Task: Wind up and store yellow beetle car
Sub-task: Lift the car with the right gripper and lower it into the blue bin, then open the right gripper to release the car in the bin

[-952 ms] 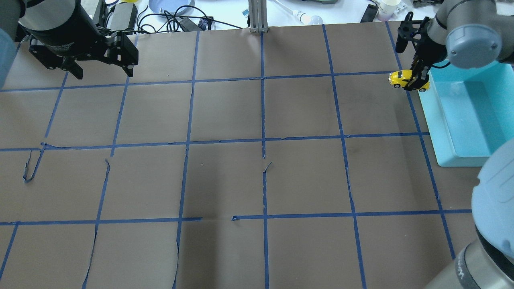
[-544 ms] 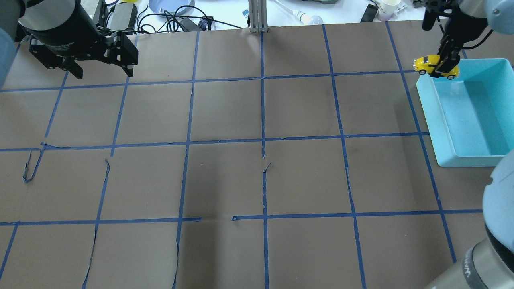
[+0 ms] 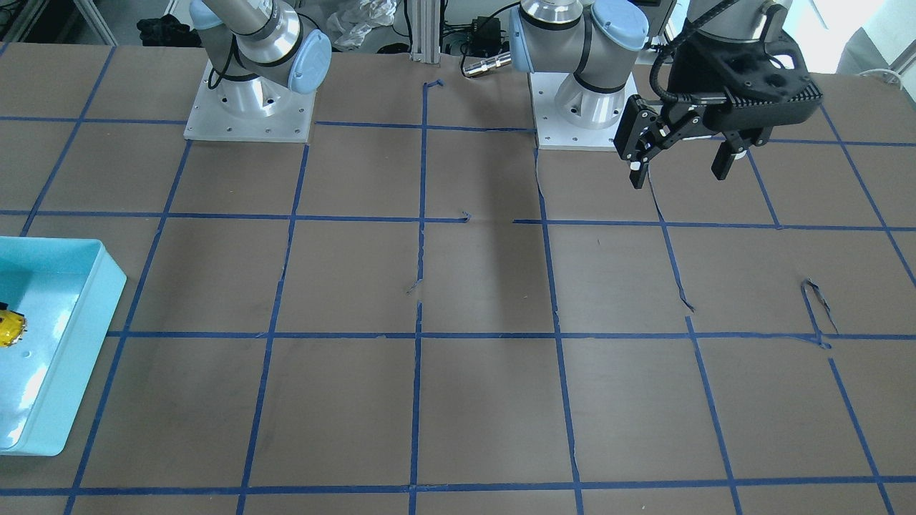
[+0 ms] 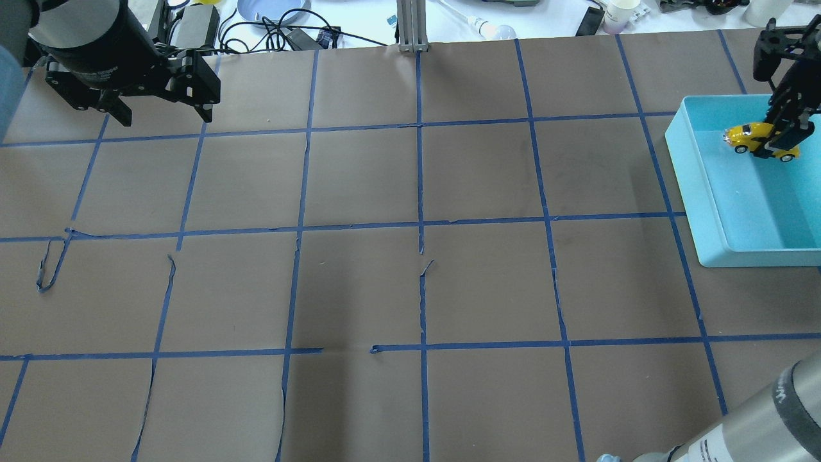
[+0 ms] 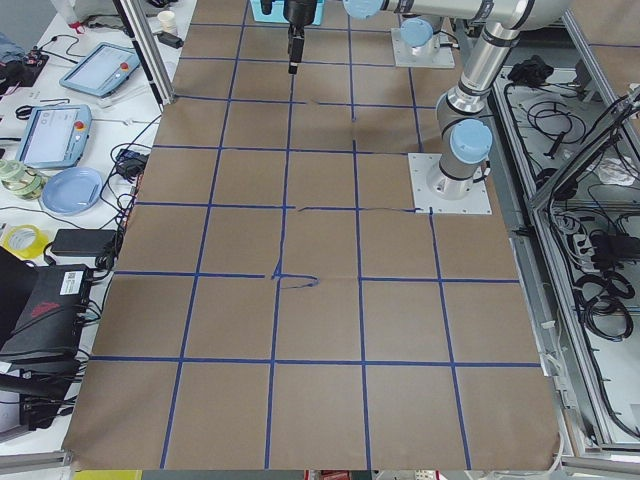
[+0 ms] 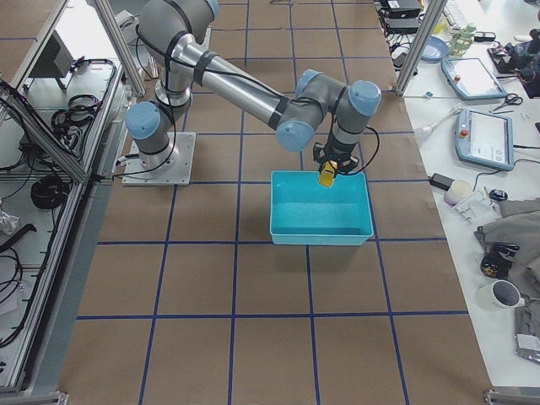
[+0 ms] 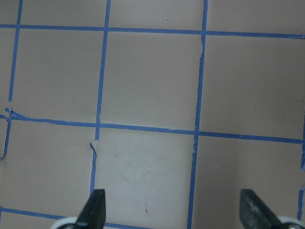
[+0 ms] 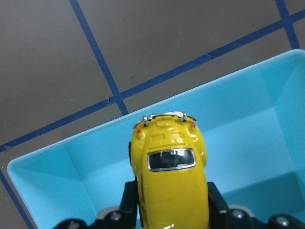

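The yellow beetle car [image 4: 744, 135] is a tiny rounded toy with dark windows. My right gripper [image 4: 773, 144] is shut on it and holds it level over the far part of the light blue bin [image 4: 699, 186], inside the rim. In the right wrist view the car [image 8: 169, 181] sits between the black fingers [image 8: 126, 200], with the bin [image 8: 43, 191] below. The exterior right view shows the car [image 6: 326, 177] at the bin's [image 6: 321, 232] far wall. In the front-facing view a bit of the car [image 3: 8, 327] shows. My left gripper [image 4: 167, 117] is open and empty, hovering at the far left.
Brown paper with a blue tape grid [image 4: 420, 224] covers the table. Cables, a blue plate [image 4: 272, 8] and a cup [image 4: 621, 11] lie beyond the far edge. A metal post [image 4: 410, 25] stands at the far middle. The left wrist view shows only paper between the open fingers [image 7: 95, 202].
My right gripper has carried the car to the right, from beside the bin's left wall, across its far corner, to over the bin's inside. The left arm has not moved.
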Tool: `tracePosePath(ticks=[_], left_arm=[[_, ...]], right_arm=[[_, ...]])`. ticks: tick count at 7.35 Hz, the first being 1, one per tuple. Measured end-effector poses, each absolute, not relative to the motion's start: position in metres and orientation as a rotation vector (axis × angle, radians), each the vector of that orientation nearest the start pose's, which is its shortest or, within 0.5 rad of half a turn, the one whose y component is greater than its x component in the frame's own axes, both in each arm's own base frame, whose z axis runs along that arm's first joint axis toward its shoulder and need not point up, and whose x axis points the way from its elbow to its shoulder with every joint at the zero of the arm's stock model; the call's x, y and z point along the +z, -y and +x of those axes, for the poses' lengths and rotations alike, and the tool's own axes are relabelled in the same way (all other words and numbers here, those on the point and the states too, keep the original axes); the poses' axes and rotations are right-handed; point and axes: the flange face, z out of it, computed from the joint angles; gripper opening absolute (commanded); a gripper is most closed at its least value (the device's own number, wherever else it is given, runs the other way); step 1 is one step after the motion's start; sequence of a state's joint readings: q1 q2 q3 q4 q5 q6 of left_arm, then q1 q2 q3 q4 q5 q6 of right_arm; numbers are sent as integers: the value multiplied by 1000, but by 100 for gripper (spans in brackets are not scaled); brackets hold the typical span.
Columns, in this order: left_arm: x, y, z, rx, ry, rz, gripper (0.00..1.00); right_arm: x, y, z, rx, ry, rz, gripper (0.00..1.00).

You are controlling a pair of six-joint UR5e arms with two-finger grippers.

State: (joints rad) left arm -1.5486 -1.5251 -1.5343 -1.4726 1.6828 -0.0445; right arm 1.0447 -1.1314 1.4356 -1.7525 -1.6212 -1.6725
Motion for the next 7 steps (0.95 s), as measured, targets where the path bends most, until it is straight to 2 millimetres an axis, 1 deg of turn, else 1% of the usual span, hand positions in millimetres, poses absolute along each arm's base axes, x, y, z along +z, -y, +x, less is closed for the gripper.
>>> tracePosePath(ticks=[2, 3, 4, 5, 6, 7], left_arm=[[540, 490, -112, -277, -3017, -115, 100], [540, 490, -112, -276, -3017, -115, 100], [540, 490, -111, -275, -3017, -116, 100], [540, 490, -111, -278, -3017, -116, 100], [541, 491, -111, -282, -3017, -116, 100], [541, 490, -111, -285, -3017, -116, 100]], right_arm=[[277, 613, -241, 183, -2578, -1675, 0], [256, 612, -249, 194, -2579, -1678, 6], [241, 613, -252, 196, -2575, -1677, 31], [233, 615, -253, 191, -2569, -1678, 79], [229, 617, -253, 177, -2567, -1678, 100], [230, 618, -252, 148, -2571, -1674, 100]])
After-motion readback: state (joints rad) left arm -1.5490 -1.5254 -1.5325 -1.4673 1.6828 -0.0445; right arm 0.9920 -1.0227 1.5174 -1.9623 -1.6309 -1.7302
